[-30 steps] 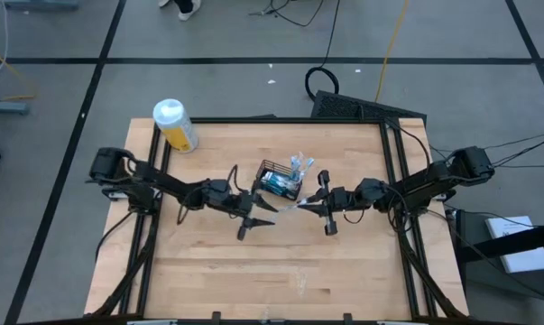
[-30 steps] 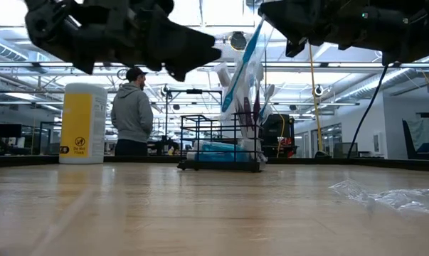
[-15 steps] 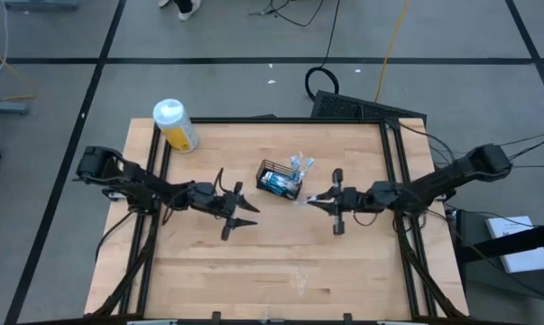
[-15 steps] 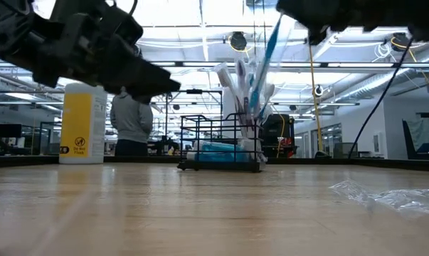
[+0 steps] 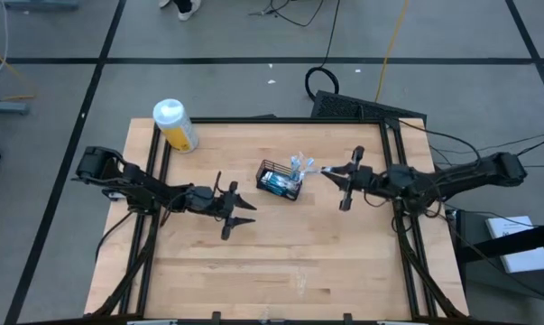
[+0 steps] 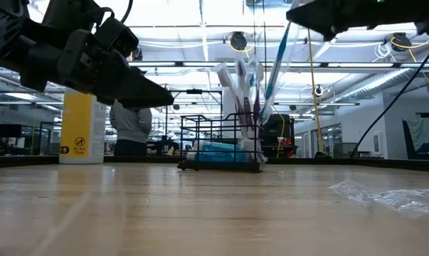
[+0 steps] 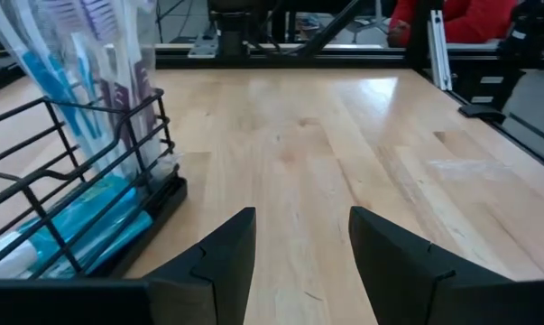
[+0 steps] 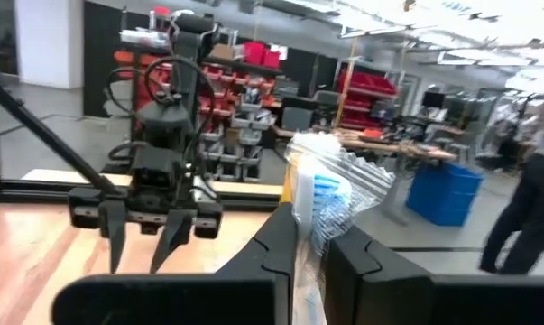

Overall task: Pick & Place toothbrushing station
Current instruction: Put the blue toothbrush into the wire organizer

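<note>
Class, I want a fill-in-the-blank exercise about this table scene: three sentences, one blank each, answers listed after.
1. The right gripper is shut on a wrapped ____.
2. The left gripper hangs above the table with its fingers ____.
3. The yellow bottle has a ____ cap.

Missing words: toothbrush; open; white

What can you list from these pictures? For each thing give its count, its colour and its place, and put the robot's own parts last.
wire basket: one, black, middle of the table.
bagged toothbrushes: several, white and blue, upright in the basket.
teal tubes: a few, lying in the basket.
packaged toothbrush: one, blue and white, held above the table right of the basket.
yellow bottle: one, white cap, far left corner of the table.
clear wrapper: one, on the table near the front.
person: one, grey top, in the room beyond.
left hand: open, empty, left of the basket.
right hand: shut on the packaged toothbrush.
</note>
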Controlling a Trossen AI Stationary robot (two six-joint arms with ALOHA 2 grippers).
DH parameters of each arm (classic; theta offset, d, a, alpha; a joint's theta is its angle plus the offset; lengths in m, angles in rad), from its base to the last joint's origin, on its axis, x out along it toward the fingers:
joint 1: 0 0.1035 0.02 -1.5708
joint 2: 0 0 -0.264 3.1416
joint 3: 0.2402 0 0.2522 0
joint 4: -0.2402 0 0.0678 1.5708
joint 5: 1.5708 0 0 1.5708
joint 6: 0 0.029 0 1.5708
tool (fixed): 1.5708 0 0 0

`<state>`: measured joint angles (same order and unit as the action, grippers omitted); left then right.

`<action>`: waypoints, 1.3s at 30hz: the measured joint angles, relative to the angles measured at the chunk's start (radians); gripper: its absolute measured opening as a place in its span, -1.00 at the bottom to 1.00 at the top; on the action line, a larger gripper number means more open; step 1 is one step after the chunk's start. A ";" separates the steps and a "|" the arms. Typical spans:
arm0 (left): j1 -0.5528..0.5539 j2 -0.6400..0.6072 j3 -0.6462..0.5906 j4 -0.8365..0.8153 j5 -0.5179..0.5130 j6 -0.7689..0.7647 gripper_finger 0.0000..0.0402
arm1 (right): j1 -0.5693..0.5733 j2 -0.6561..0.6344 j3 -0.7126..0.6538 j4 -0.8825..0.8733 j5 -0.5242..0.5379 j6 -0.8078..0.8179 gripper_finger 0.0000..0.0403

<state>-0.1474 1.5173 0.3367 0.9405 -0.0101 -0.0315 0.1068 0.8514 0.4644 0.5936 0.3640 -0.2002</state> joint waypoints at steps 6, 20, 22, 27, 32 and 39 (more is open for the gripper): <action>0.000 0.000 0.000 -0.001 -0.026 0.000 -0.07 | -0.098 0.057 0.000 0.025 -0.139 0.064 -0.93; 0.001 0.000 0.000 -0.003 -0.044 0.000 -0.07 | -0.161 0.191 0.032 0.076 -0.241 0.117 -0.93; 0.001 0.000 0.001 -0.003 -0.044 0.000 -0.07 | -0.171 0.220 0.037 0.092 -0.258 0.122 -0.93; 0.001 0.001 0.001 -0.005 -0.045 0.000 -0.07 | -0.201 0.283 0.037 0.113 -0.290 0.157 -0.93; 0.001 0.001 0.001 -0.005 -0.045 0.002 -0.07 | -0.217 0.330 0.039 0.124 -0.297 0.168 -0.93; 0.001 0.001 0.001 -0.004 -0.045 0.005 -0.07 | -0.261 0.402 0.040 0.139 -0.359 0.207 -0.93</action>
<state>-0.1467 1.5181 0.3374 0.9363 -0.0551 -0.0269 -0.1537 1.2530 0.5041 0.7325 0.0049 0.0073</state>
